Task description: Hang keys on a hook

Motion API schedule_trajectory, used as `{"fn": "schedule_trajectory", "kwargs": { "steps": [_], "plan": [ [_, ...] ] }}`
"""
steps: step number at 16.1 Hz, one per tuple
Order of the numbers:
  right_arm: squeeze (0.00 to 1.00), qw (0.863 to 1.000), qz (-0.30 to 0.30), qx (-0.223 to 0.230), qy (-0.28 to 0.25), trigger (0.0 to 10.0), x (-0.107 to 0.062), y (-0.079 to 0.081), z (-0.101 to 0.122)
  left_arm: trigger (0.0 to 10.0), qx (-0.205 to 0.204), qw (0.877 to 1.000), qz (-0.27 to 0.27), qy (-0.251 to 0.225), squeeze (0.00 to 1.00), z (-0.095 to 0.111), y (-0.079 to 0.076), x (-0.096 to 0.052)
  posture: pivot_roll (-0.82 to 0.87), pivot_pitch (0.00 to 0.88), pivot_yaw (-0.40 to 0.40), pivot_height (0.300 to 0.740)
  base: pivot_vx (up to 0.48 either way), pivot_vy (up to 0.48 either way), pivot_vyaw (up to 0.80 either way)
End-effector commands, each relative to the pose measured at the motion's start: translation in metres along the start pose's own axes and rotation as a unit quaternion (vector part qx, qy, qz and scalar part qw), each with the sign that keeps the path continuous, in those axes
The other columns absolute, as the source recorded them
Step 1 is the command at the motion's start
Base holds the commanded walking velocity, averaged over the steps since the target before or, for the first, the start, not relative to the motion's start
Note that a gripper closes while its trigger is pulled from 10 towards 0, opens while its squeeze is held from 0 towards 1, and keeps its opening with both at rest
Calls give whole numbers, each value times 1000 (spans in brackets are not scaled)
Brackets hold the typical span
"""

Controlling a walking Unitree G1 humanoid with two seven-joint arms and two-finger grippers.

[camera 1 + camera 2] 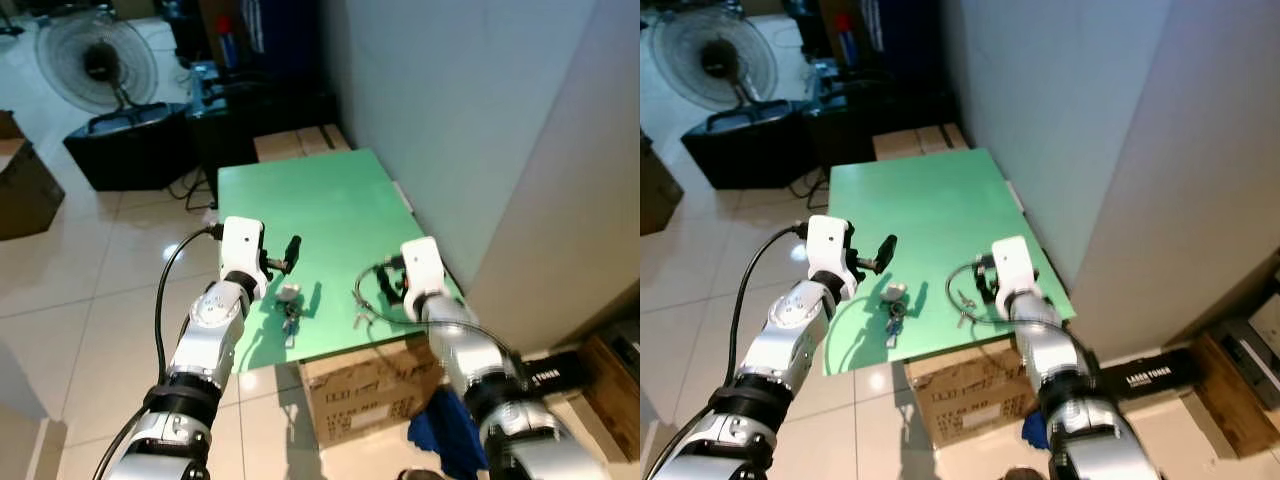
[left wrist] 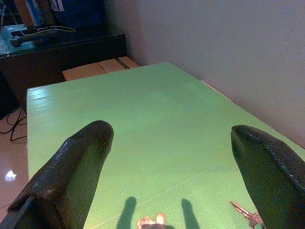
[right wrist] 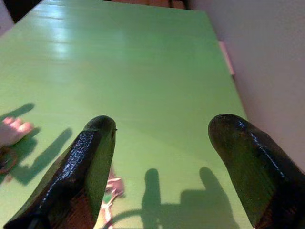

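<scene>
Keys on a ring with a small pale fob (image 1: 289, 305) lie on the flat green surface (image 1: 330, 210), near its front edge and between the two arms, closer to the left one. Just above them in the head views the left gripper (image 1: 290, 252) hovers over the surface, its two long black fingers (image 2: 71, 167) spread wide apart and holding nothing; in the left wrist view the fob peeks in between the finger shadows on the green board. To the right, the right gripper (image 3: 162, 157) hangs low over the front right part of the same surface, its fingers (image 3: 248, 162) likewise wide open and empty, with a looped black cable (image 1: 368, 290) curling beside its white wrist housing. Resting partly on a brown cardboard box (image 1: 365, 385), the green surface has its far edge running toward a grey wall (image 1: 470, 110) on the right. Farther back on the tiled floor (image 1: 90, 280), a standing fan (image 1: 98, 62) sits behind a dark low case (image 1: 130, 145)
</scene>
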State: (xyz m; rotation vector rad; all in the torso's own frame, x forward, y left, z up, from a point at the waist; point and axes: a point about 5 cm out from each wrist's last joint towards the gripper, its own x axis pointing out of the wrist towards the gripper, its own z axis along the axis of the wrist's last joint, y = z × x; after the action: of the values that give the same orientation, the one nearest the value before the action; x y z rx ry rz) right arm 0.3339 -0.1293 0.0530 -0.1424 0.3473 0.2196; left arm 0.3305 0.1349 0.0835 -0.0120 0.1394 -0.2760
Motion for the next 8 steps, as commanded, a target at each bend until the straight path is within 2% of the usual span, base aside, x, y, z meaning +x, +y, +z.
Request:
{"fn": "schedule_trajectory", "kwargs": {
  "steps": [1,4,6,8],
  "plan": [
    [0,1000,3,19,13,10000,6,3,6,10000,16,1000,2,-1,0,4,6,-2,-77,0,107,740,0,0,0],
    [0,999,5,41,-6,10000,19,15,37,10000,26,1000,11,-3,0,5,14,-8,-47,0,92,740,0,0,0],
    [0,998,-21,49,-24,10000,24,18,55,10000,29,999,21,-3,0,3,19,-13,-27,0,85,740,0,0,0],
    [0,998,-37,46,-25,10000,27,20,60,10000,30,999,25,6,0,-4,18,-24,3,0,81,740,0,0,0]
  ]
}}
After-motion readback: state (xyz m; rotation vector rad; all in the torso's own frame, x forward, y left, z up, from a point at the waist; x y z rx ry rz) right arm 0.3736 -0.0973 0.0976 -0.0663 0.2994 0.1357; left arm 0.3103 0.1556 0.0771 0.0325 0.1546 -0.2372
